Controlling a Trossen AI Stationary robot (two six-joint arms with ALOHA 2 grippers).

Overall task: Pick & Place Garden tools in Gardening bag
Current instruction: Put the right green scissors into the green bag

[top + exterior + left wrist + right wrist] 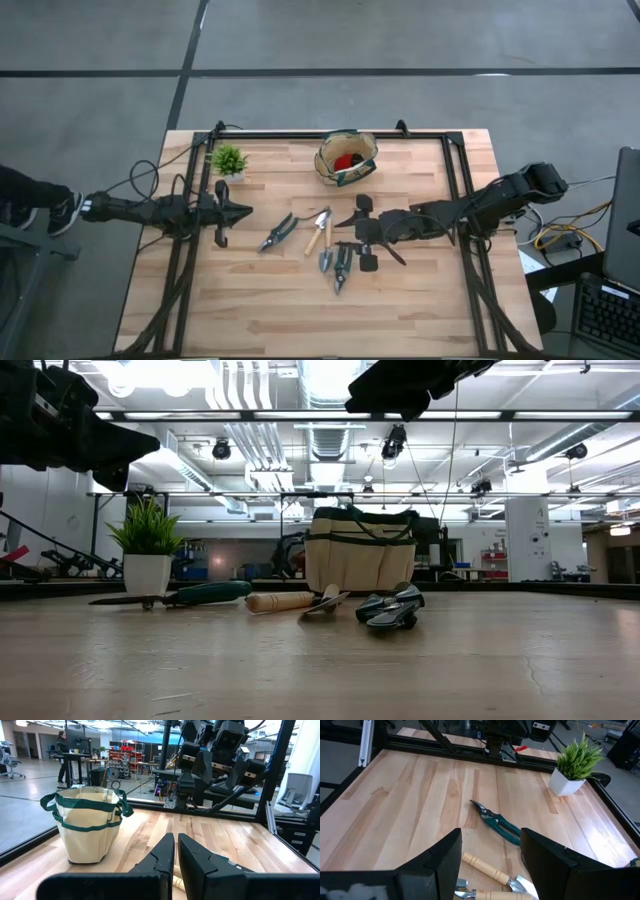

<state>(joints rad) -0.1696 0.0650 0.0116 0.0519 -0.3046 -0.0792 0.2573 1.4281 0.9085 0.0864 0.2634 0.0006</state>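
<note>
Right gripper [490,870] nearest, jaws open, empty, over trowels [320,233]. Left gripper [243,212] shut, idle. Red-headed piece [346,160] in gardening bag [352,141]; two trowels, two pruners [278,232] left.

Bright overhead ceiling lights [330,375], glare in low view, soft shadows, sharp focus

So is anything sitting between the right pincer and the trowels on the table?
Nothing visible. The right pincer hangs open over the wooden-handled trowels, with only bare table around; one pair of green-handled pruners lies beyond them, the other on the near side.
</note>
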